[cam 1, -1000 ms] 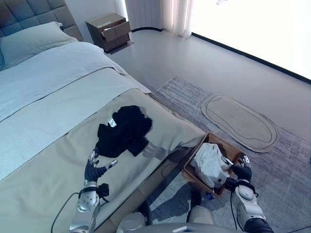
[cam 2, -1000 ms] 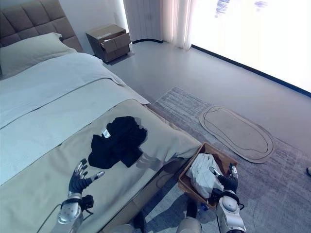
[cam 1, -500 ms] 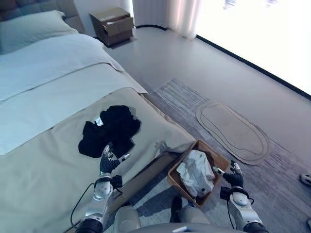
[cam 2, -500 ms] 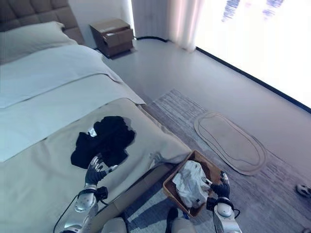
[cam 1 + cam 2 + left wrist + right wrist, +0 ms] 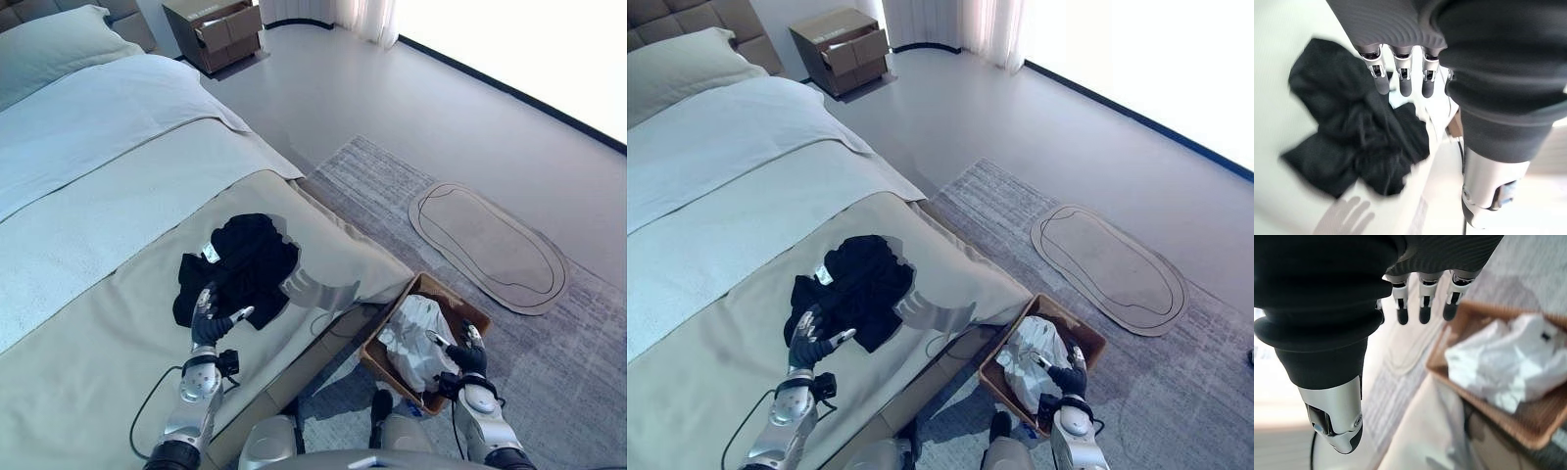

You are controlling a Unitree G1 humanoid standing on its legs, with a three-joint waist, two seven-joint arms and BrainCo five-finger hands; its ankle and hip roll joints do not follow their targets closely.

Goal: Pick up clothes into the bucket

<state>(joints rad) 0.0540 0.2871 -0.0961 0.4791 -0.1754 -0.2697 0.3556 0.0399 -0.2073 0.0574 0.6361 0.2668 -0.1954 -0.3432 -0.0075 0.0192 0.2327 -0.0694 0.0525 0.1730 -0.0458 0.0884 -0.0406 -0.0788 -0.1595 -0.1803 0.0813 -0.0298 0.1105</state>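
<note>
We see the black garment (image 5: 240, 266) lying crumpled on the bed (image 5: 88, 245) near its foot corner, and our left robot hand (image 5: 208, 321) hovers just beside its near edge with fingers spread and nothing in them. Our right robot hand (image 5: 466, 354) hangs with straight, empty fingers at the rim of the wooden basket (image 5: 470, 308) on the floor, where a white garment (image 5: 416, 333) already lies. We judge the black cloth light, limp and likely to drape, so a bunched fold near its middle seems the best place to take hold.
</note>
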